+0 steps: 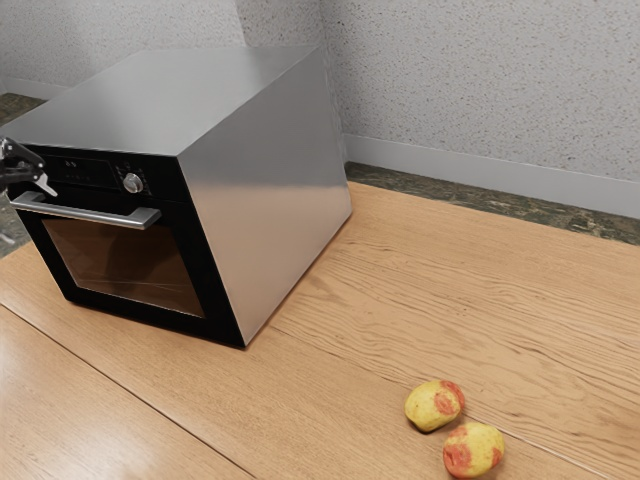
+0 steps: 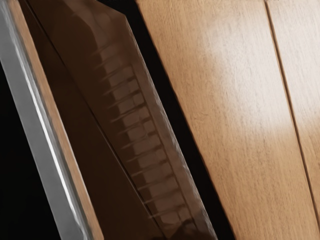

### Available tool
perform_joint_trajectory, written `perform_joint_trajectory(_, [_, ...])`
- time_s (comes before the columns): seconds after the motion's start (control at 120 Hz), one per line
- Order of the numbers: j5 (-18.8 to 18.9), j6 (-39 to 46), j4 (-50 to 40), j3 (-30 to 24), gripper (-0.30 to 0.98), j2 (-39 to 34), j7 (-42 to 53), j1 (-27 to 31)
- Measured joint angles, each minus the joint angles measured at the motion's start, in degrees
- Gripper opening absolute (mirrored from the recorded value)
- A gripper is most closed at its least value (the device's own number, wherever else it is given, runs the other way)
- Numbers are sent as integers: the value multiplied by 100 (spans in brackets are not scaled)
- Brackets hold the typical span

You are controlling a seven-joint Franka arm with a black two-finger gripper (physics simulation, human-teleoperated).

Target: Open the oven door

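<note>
My gripper is at the exterior view's left edge, partly cut off, just above the far-left end of the oven handle. How its fingers stand cannot be made out. The silver and black oven stands on the table, its door closed, with a brown window in a black frame. In the wrist view the handle runs slantwise beside the dark door window.
The wooden table extends in front of and beside the oven. Two yellow-red fruits lie near the exterior view's lower right. A round knob sits on the control panel. A speckled wall stands behind.
</note>
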Motion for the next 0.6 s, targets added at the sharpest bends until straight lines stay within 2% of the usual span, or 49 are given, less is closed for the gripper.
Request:
perform_joint_trajectory(0.333, [26, -150, 37, 178, 69, 16, 286, -83])
perform_joint_trajectory(0.6, [3, 118, -91, 251, 69, 16, 291, 57])
